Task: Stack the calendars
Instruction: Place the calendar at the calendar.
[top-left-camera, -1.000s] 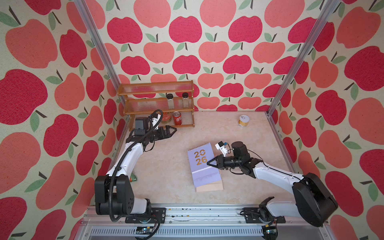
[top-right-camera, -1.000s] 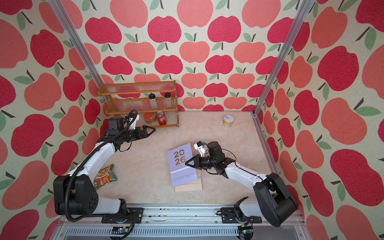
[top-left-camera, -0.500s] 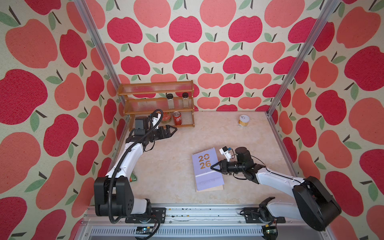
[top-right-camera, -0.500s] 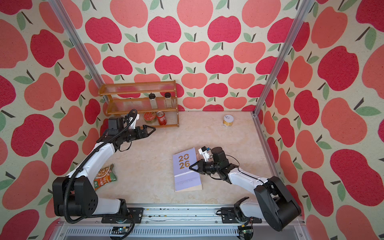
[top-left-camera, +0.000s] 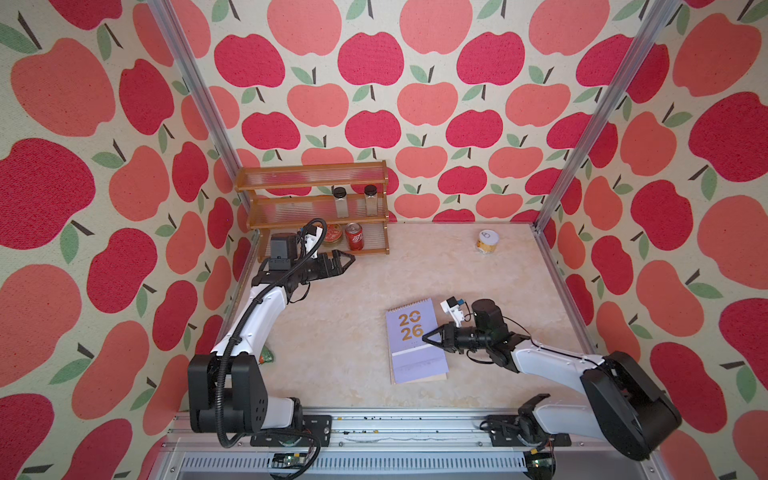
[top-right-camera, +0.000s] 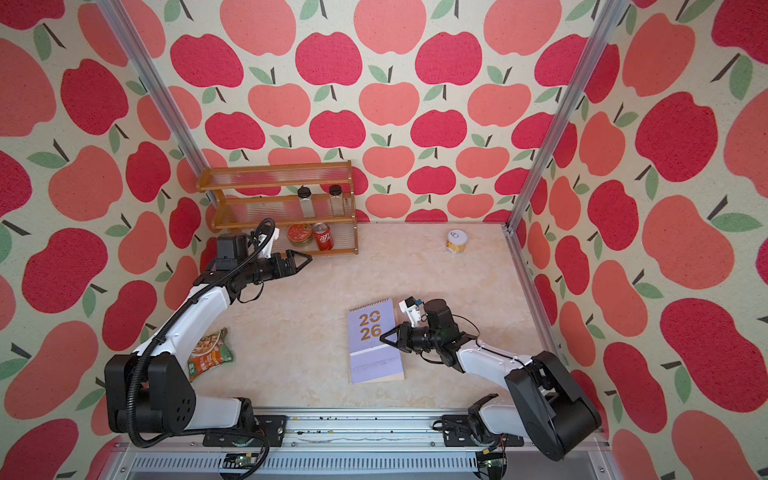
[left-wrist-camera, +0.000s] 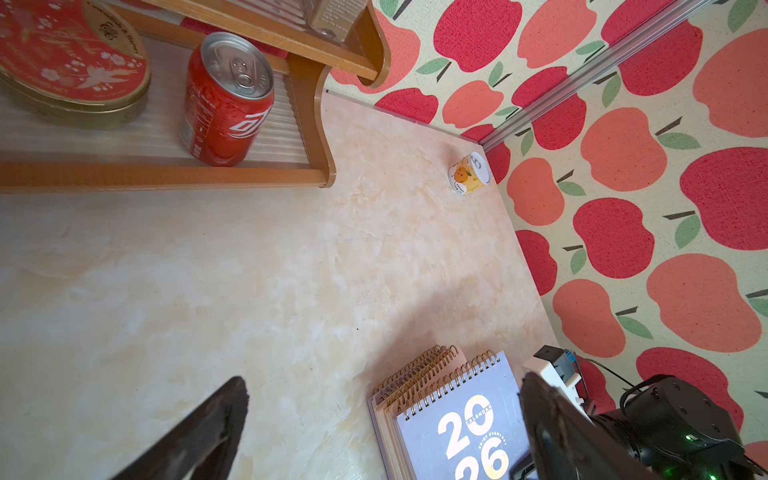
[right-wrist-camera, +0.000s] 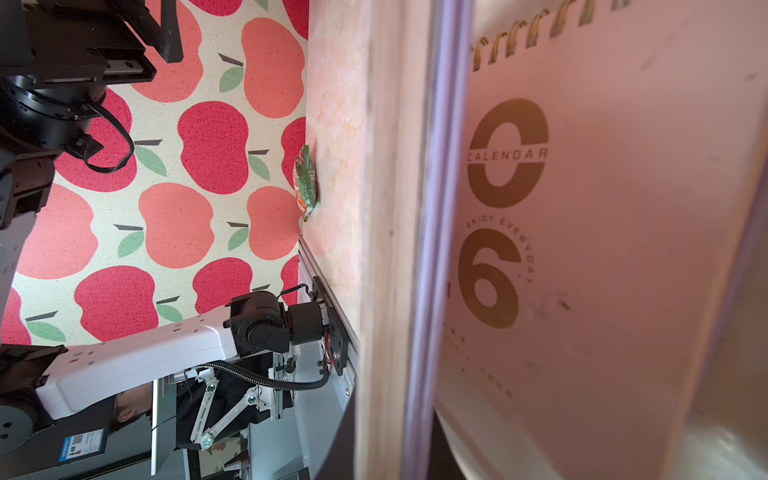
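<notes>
I have the calendars (top-left-camera: 419, 368) piled in one stack just toward 6 o'clock from the centre of the bench (top-left-camera: 332, 332), with their coil bindings pointing to 12 o'clock. The top calendar (top-left-camera: 409, 330) is lavender, with gold "2026" facing up. A peach-tan edge peeks out on the stack's 6 o'clock side. In the left wrist view several more coil bindings fan out beneath the top one, though I cannot count the layers for certain.

My right end effector (top-left-camera: 427, 337) reaches in low from 3 o'clock and is clenched on the top calendar's 3 o'clock edge, about halfway along it. The pinkish cover of the calendar beneath fills much of the right wrist view at close range.

My left end effector (top-left-camera: 349, 261) hovers well apart from the stack, out at 10 o'clock. Its jaws are released wide with nothing between them, and it sits just in front of the wooden rack (top-left-camera: 311, 183).

The rack stands at 11 o'clock against the back wall. Its lowest shelf carries a red can (top-left-camera: 354, 242) and a round red tin (top-left-camera: 332, 233), and the middle shelf carries two black-capped jars (top-left-camera: 340, 203). A small yellow can (top-left-camera: 487, 242) stands alone at 1 o'clock near the corner. A green-orange snack packet (top-right-camera: 210, 353) lies at 8 o'clock beside the left arm.
</notes>
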